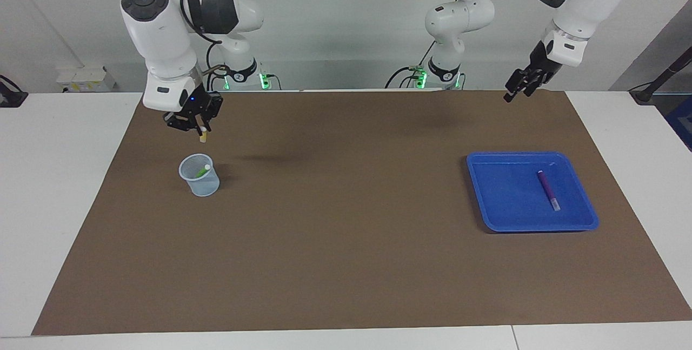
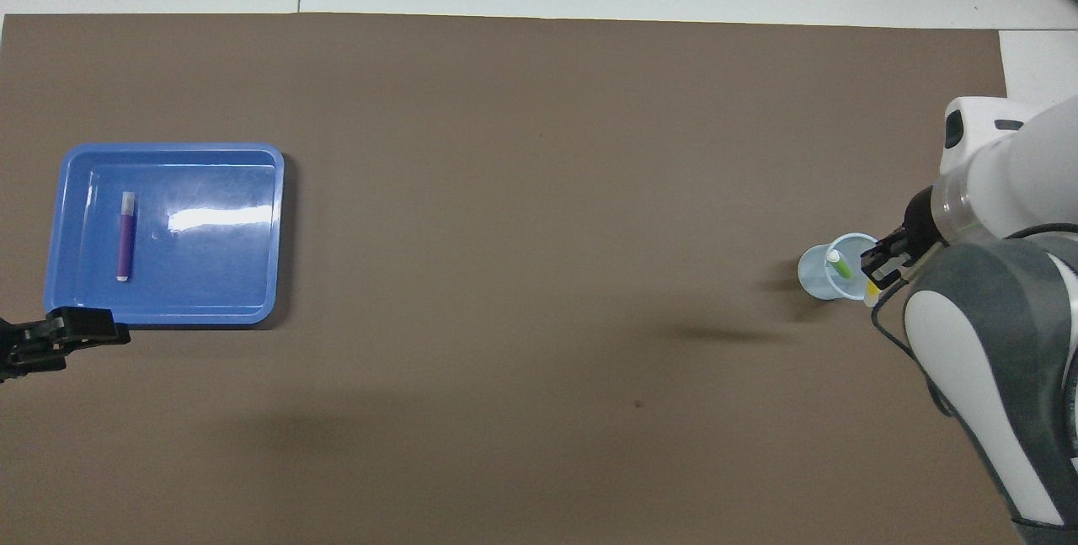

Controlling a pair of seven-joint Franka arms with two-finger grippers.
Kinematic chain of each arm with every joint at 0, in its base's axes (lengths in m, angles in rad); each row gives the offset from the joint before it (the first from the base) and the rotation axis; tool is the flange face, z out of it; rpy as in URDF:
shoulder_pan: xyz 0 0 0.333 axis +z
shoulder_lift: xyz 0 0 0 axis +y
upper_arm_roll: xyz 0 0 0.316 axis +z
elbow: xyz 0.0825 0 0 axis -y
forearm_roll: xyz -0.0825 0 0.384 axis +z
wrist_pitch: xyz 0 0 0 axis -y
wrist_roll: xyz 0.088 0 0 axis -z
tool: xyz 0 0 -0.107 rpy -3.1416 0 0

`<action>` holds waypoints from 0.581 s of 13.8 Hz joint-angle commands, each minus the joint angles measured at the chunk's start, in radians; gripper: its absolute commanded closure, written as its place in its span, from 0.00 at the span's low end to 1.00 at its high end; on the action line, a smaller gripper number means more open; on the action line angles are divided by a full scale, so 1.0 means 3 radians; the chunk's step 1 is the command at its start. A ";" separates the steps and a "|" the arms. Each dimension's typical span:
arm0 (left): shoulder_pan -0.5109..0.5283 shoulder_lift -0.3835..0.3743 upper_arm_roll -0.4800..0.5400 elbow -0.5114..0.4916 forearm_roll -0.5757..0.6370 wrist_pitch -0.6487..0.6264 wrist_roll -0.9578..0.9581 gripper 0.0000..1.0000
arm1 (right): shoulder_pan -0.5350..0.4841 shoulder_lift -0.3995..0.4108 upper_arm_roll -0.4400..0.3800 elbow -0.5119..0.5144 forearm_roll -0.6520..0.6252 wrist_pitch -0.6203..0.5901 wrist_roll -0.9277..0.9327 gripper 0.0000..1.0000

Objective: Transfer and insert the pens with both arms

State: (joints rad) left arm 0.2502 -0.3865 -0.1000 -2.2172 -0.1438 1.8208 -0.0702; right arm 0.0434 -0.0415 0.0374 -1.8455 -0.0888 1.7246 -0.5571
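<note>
My right gripper (image 1: pixel 195 127) is shut on the yellow pen (image 1: pixel 203 137), which hangs nearly upright with its pale end down. It is in the air just above the clear plastic cup (image 1: pixel 200 177), off the rim on the robots' side; the overhead view shows the right gripper (image 2: pixel 884 265) at the cup's (image 2: pixel 821 282) edge. A green pen (image 1: pixel 203 169) leans inside the cup. The purple pen (image 1: pixel 547 190) lies flat in the blue tray (image 1: pixel 486 198). My left gripper (image 1: pixel 516 90) waits open and empty, raised over the mat's edge nearer the robots than the tray.
A brown mat (image 1: pixel 346 242) covers most of the white table. The green-lit bases (image 1: pixel 443 77) of my own two arms stand at the robots' end. The tray (image 2: pixel 168 316) and purple pen (image 2: pixel 125 237) lie toward the left arm's end.
</note>
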 commanded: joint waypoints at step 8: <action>0.0209 0.0924 -0.0025 0.0165 0.0361 0.0929 0.0908 0.18 | -0.0221 0.0077 0.0049 -0.0653 -0.0077 0.0959 -0.0147 1.00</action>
State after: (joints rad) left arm 0.2974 -0.1744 -0.0995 -2.1950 -0.0658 2.0462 0.1508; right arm -0.0022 -0.0153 0.0385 -2.0096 -0.0947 1.9739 -0.5835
